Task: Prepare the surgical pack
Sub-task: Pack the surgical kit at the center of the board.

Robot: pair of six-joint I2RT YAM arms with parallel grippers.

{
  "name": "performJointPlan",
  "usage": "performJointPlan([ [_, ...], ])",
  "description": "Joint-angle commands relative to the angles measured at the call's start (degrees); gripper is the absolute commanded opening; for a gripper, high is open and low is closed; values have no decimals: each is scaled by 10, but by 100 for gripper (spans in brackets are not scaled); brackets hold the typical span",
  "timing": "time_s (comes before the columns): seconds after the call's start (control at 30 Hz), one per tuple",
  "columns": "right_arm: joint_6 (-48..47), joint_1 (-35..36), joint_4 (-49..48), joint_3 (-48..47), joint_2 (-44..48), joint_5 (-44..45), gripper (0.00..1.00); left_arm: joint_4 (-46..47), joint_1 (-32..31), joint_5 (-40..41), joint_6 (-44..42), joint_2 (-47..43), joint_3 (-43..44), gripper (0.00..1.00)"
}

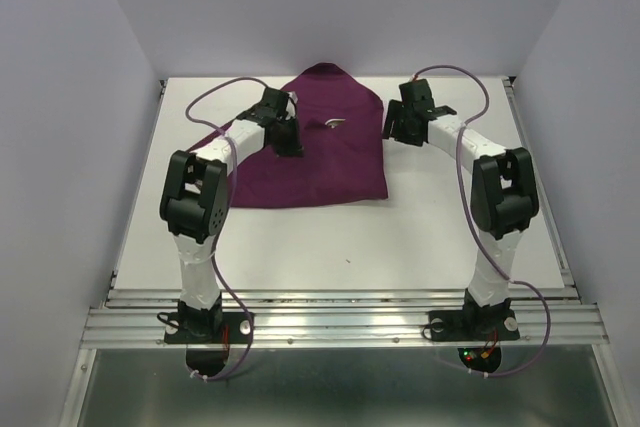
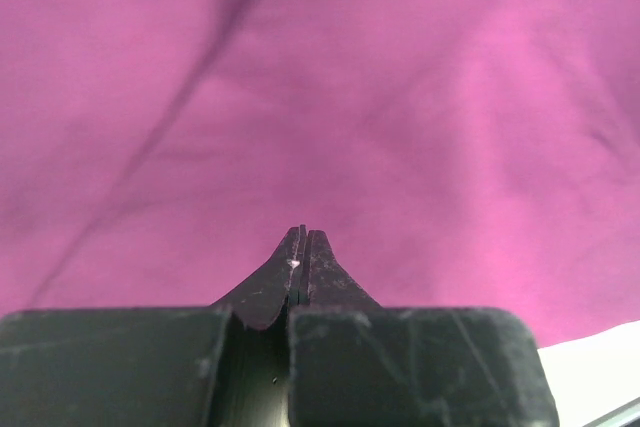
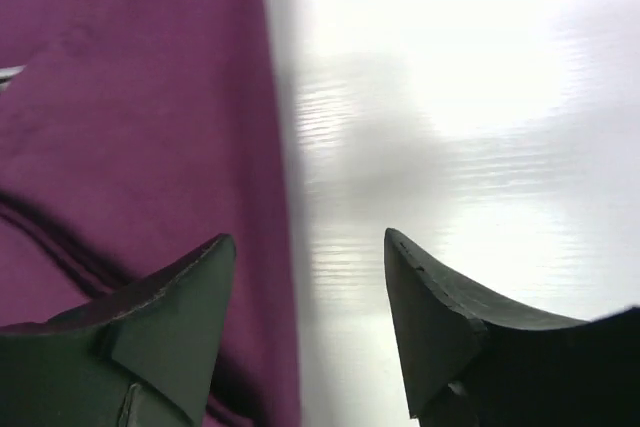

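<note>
The dark-purple cloth (image 1: 330,162) lies folded over at the back middle of the white table, with a peak at its far end. A small shiny metal tip (image 1: 333,124) pokes out from a fold; it also shows in the right wrist view (image 3: 8,74). My left gripper (image 1: 291,144) is shut and empty just above the cloth (image 2: 400,97), with its tips (image 2: 303,237) pressed together. My right gripper (image 1: 392,129) is open astride the cloth's right edge (image 3: 150,147), one finger (image 3: 190,287) over cloth, the other over bare table. Tray, gauze and packets are out of view.
The white table (image 1: 350,247) extends in front of the cloth to a metal rail at the near edge. Pale walls close in on the left, right and back. Purple cables loop from both arms.
</note>
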State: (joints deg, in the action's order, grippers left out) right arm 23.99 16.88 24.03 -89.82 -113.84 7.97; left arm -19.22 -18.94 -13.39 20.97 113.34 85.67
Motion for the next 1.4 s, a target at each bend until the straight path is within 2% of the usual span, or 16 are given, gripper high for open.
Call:
performJointPlan([
  [0.0,-3,-12,-27,8,12,28,53,8,-21,-8,9,22,41,0],
  [0.03,-6,-12,-21,8,7,41,36,14,-22,-19,9,27,48,0],
  [0.1,-10,-12,-13,4,-11,49,26,18,-24,-27,12,36,53,0],
  [0.2,-15,-12,0,-10,-31,36,15,6,-25,-19,12,64,78,0],
  [0.27,-17,-12,5,-15,-50,23,12,1,-29,-19,8,79,92,0],
  [0.5,-18,-7,15,-40,-103,-26,9,11,-41,-35,12,105,101,0],
  [0.9,-5,51,4,-25,-107,-46,9,9,-74,-29,15,100,96,0],
  [1.13,1,65,-11,47,-52,-65,9,21,-114,-23,25,66,51,0],
  [1.37,21,83,-42,174,38,-75,9,60,-159,-9,50,-1,-64,0],
])
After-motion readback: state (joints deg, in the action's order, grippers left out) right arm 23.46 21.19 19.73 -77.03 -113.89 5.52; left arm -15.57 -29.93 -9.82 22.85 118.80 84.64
